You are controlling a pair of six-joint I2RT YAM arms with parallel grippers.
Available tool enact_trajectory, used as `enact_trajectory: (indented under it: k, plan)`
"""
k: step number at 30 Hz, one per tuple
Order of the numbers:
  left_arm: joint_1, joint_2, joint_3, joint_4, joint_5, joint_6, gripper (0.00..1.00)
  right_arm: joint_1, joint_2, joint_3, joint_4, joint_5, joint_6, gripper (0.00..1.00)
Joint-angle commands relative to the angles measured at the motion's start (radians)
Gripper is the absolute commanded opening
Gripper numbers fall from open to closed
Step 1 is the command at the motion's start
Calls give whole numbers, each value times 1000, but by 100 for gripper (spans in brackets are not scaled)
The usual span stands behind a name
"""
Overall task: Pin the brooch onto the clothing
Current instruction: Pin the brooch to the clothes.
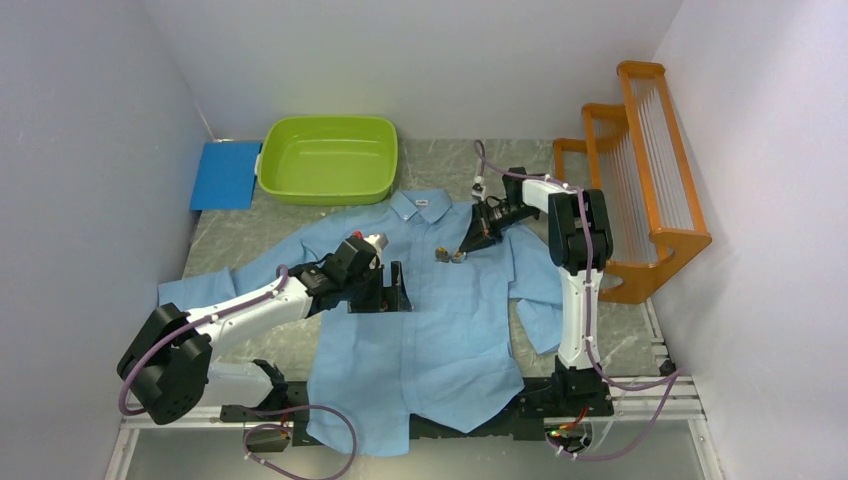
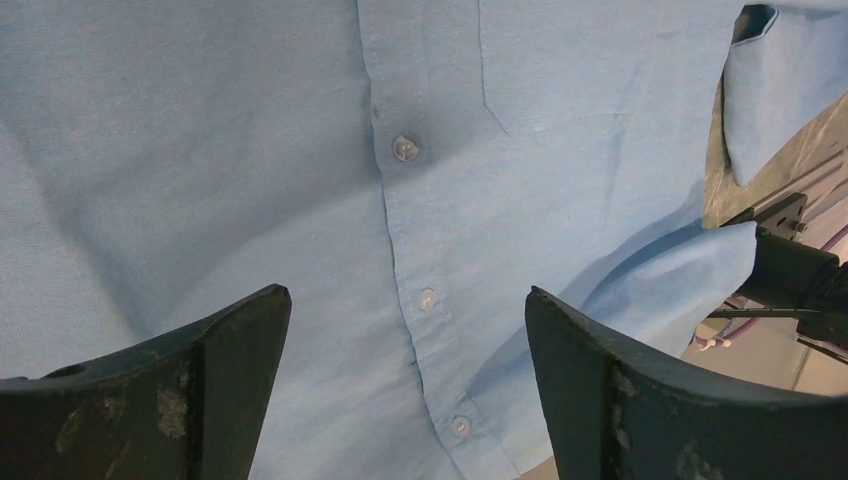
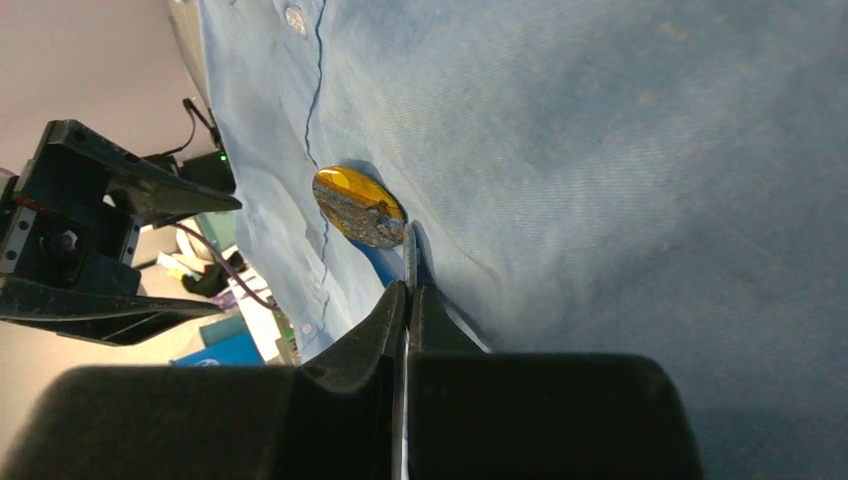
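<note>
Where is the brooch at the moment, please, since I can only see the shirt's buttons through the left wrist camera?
Observer: The right wrist view shows the brooch lying on the shirt, close beside the button placket.
Operator: Thank you. Is the right tool gripping it?
Observer: No. The right tool is shut right next to it and seems to pinch a thin fold of cloth.
Operator: And where is it relative to my tool?
Observer: From above, the brooch sits to the right of the left tool and farther up, toward the collar.
</note>
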Motion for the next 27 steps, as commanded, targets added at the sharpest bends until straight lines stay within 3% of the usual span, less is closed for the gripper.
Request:
enact_trajectory:
  k: [1,10,17,27]
  plan:
    - [2,-15,9,16,16,7,92,-21,41,41,-60,-2,-61,0]
    - [2,4,30,-3,14,24,91,-46,37,34,-78,175,-41,0]
    - [2,26,38,-27,-5,35,91,-46,-99,-25,-2,341,-11,0]
    - [2,66,62,-60,-33,62,89,-42,-274,-15,2,444,26,0]
